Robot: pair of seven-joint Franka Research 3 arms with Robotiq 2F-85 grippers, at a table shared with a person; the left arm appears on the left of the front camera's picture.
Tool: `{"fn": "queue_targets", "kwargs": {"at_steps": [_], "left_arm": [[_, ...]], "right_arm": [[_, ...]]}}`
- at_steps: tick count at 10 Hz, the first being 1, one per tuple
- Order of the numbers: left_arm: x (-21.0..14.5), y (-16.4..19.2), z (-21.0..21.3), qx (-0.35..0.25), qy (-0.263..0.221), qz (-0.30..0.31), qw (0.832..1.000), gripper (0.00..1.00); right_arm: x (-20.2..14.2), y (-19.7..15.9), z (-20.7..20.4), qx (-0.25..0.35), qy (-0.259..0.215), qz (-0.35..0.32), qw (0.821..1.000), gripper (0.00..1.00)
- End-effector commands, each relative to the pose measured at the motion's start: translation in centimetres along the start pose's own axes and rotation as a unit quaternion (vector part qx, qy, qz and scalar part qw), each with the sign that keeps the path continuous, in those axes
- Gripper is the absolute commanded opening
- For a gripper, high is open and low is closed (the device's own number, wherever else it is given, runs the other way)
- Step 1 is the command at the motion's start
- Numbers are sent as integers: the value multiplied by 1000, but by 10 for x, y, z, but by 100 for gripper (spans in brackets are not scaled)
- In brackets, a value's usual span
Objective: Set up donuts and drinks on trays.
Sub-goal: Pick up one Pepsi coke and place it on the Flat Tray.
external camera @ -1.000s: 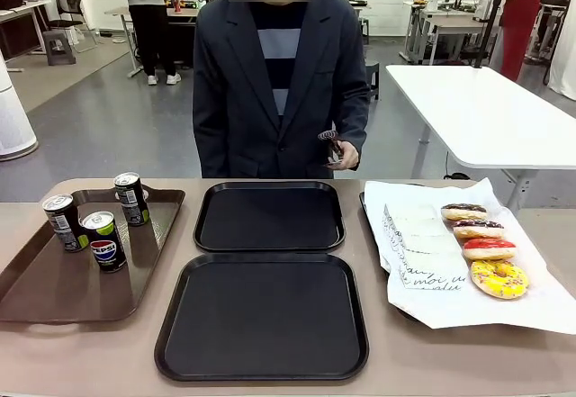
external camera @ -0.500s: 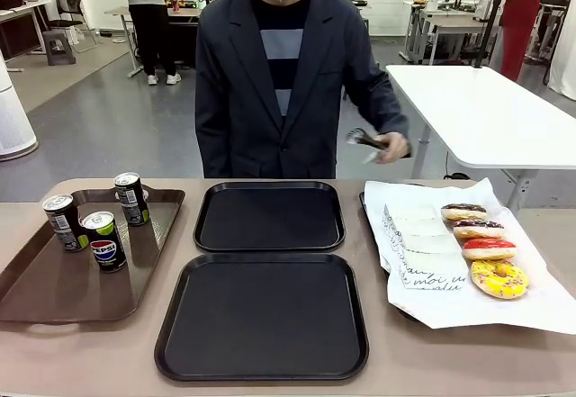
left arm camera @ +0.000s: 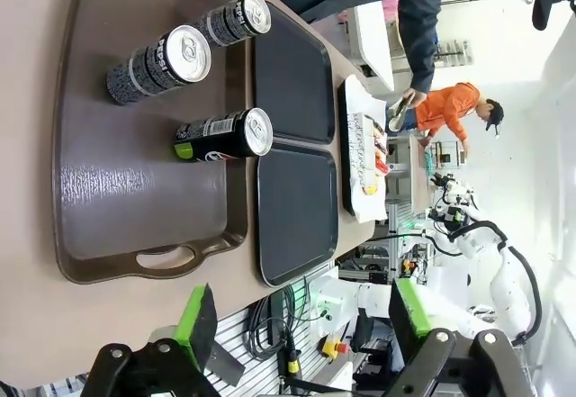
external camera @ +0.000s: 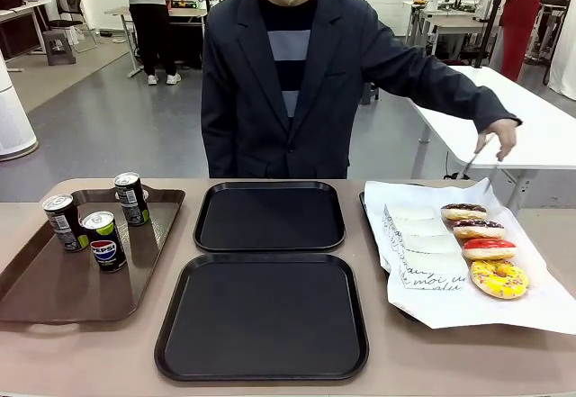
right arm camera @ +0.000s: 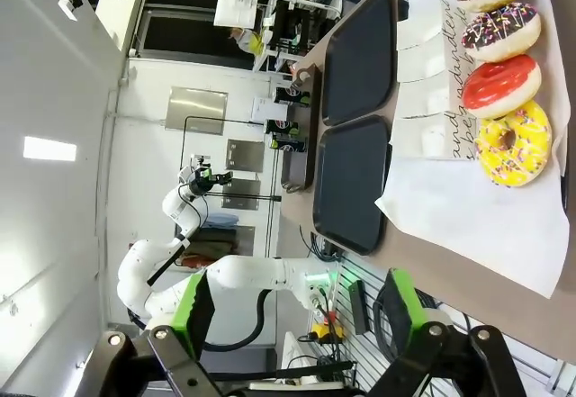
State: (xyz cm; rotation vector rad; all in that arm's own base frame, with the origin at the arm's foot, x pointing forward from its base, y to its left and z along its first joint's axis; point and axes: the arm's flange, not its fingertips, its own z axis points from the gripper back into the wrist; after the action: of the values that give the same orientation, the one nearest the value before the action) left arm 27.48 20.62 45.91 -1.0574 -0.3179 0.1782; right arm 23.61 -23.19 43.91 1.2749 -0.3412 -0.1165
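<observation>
Two black trays lie mid-table, the far one (external camera: 268, 217) and the near one (external camera: 263, 316), both bare. Three drinks stand on the brown tray (external camera: 54, 289) at left: a green-marked Pepsi can (external camera: 105, 240) and two other black cans (external camera: 63, 221) (external camera: 131, 198). Several donuts lie in a row on white paper at right: chocolate (external camera: 463, 211), sprinkled chocolate (external camera: 478, 229), red (external camera: 489, 248) and yellow (external camera: 499, 278). The person's hand (external camera: 498, 134) holds tongs (external camera: 472, 158) above the paper's far edge. My left gripper (left arm camera: 303, 320) is open in the air short of the brown tray. My right gripper (right arm camera: 297, 311) is open in the air well short of the donuts (right arm camera: 501, 85).
Flat white paper sleeves (external camera: 423, 244) with black script lie next to the donuts. A white table (external camera: 486, 109) stands behind the person on the right. Bare tabletop (external camera: 450, 361) runs along the front edge.
The person's hand with the tongs has swung from in front of the body out to the right, over the far side of the donut paper. Nothing on the table has moved.
</observation>
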Motion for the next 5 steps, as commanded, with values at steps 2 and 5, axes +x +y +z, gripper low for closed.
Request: {"fn": "queue_targets", "kwargs": {"at_steps": [2, 5], "left_arm": [[0, -1, 1, -6, -5, -2, 1000, 100], [0, -1, 1, -6, -5, -2, 1000, 100]], "right_arm": [[1, 0, 0, 10, -4, 7, 1000, 100], [1, 0, 0, 10, -4, 7, 1000, 100]]}}
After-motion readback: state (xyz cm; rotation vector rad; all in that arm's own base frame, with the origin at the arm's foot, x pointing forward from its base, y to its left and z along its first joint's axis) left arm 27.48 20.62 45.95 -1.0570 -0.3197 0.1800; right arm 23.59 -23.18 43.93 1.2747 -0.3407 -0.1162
